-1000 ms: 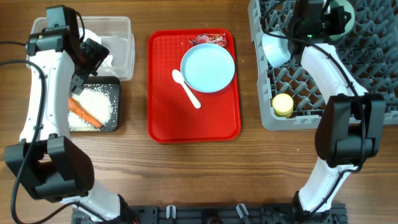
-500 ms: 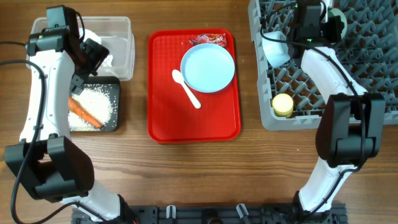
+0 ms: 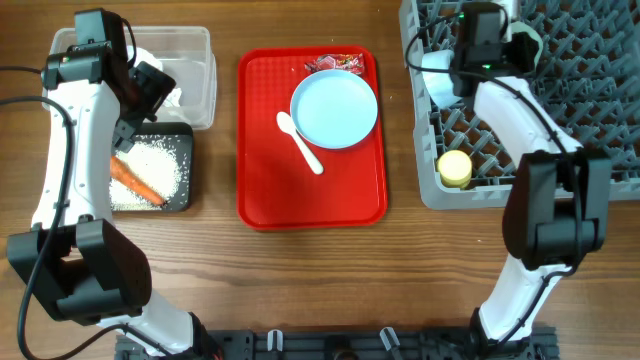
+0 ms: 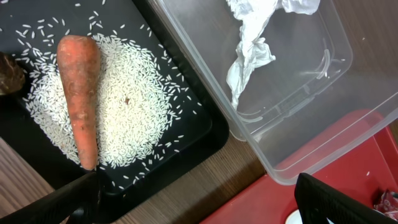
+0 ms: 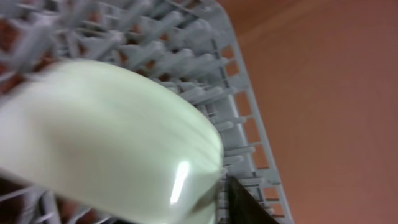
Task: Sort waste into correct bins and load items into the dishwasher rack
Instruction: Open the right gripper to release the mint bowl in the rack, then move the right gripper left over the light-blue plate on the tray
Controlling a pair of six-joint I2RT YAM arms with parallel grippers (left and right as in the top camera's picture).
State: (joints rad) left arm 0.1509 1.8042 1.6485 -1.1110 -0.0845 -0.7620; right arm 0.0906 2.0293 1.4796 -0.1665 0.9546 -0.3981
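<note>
Left claw: spread fully and empty, held above the seam between the two bins, so either one can be reached.
Right claw: held low over the far corner of the dishwasher rack. The mint bowl is pressed against the one finger in view, but the wrist view is blurred, so it cannot be told whether the bowl is gripped or let go.
Mint bowl: tilted among the pegs, judged to be in the course of being seated there.
Clear tub: only the crumpled tissue is held, in line with dry waste being kept apart.
Black tray: food waste is gathered here. The carrot lies across the rice, and a brown lump sits at the edge.
Red tray: the blue plate, the white spoon and the red wrapper are not yet sorted.
Rack contents: a yellow cup near the front edge and a pale bowl beside the right arm.
Worktop: all containers are carried on it.
</note>
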